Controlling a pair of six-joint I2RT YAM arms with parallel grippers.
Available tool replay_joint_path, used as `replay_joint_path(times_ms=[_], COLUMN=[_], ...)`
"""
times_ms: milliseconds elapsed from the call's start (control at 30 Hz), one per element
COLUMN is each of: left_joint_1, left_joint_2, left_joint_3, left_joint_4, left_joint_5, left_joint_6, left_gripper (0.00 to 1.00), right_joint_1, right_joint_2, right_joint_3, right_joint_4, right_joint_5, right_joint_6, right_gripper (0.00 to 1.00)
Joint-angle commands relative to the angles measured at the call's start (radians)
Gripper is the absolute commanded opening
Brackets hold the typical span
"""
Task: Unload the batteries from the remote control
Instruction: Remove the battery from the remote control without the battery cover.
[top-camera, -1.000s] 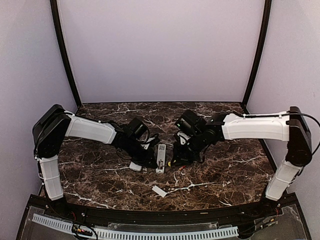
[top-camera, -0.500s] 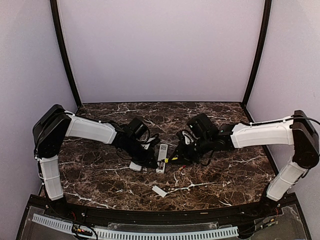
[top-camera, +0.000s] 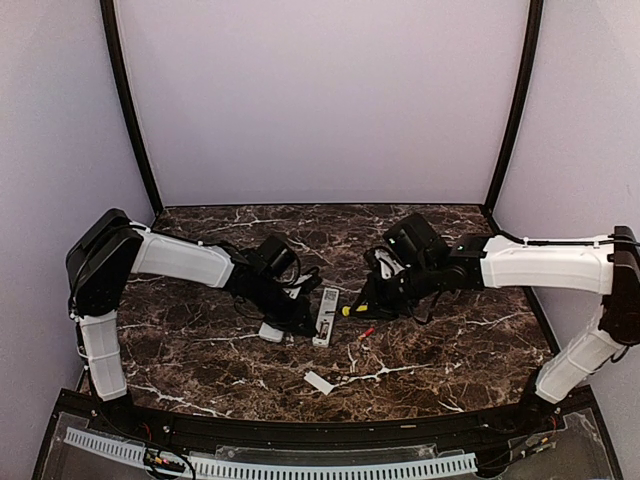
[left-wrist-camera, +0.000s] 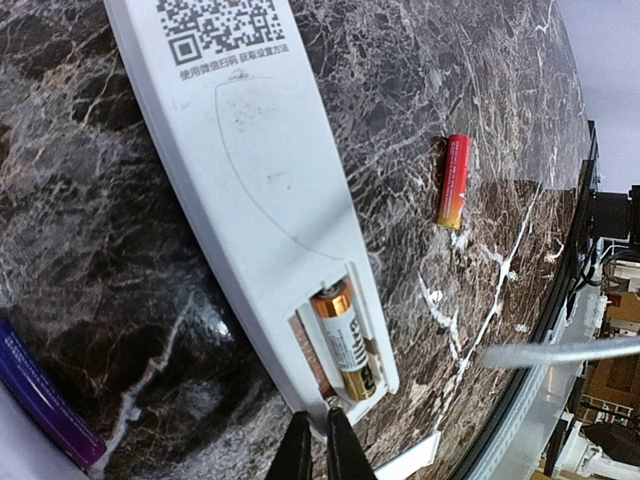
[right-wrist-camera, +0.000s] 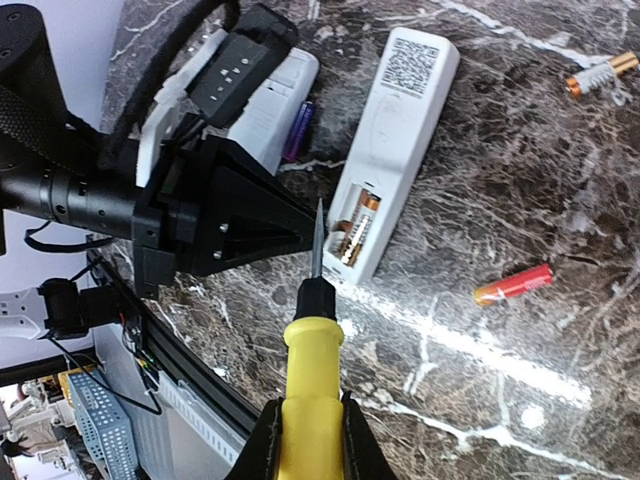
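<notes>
Near edge of table: flat white back cover lying loose, well apart from the remote. It is probably the lid taken off to reach the cells.

Next back: red battery on its side on the table, near the remote's open end and not touching it. It is a slim cylinder with red casing and an orange-gold tip, and it reads as a cell already unloaded.

Remote: white, back face up with the QR label showing, compartment open at one end. A seated battery sits in one slot, gold cap and white label. The slot beside it is bare. Judged from this, the task is roughly half done.

Left pincer: fingers drawn together with only a sliver between them and nothing in it. The tips sit at the compartment end of the remote, likely bracing it so it won't slide under prying. Actual contact can't be confirmed.

Right pincer: clenched on the yellow handle of the screwdriver. The blade is aimed at the compartment with its tip short of it and apart. It is held as a lever for the seated battery.

Farther back: second white casing by the left arm, with a purple cell just beside it. At the far right lies a grey battery with a gold end, well apart from everything.
</notes>
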Motion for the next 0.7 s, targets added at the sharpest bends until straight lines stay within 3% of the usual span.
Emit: replay_joint_path(times_ms=[0,467,667], left_joint_1=[-0.030,-0.048,-0.034], left_joint_2=[0.010,0.014,-0.073], left_joint_3=[-0.006,-0.034,-0.038], left_joint_4=[0.025,0.144,0.123], left_joint_5=[0.005,0.209,0.118], left_joint_6=[0.028,-0.006,0.038], left_gripper=[0.08,0.17,0.20], right_joint_1=[0.022,0.080,0.087], right_joint_2=[0.003,0.053,0.051], right_joint_3=[0.086,0.163,0.182], right_joint_4=[-0.220,-0.345,-0.368], right_joint_5=[0.091,0.147,0.164], right_joint_6=[-0.051,0.016,-0.068], right_gripper=[0.00,0.00,0.00])
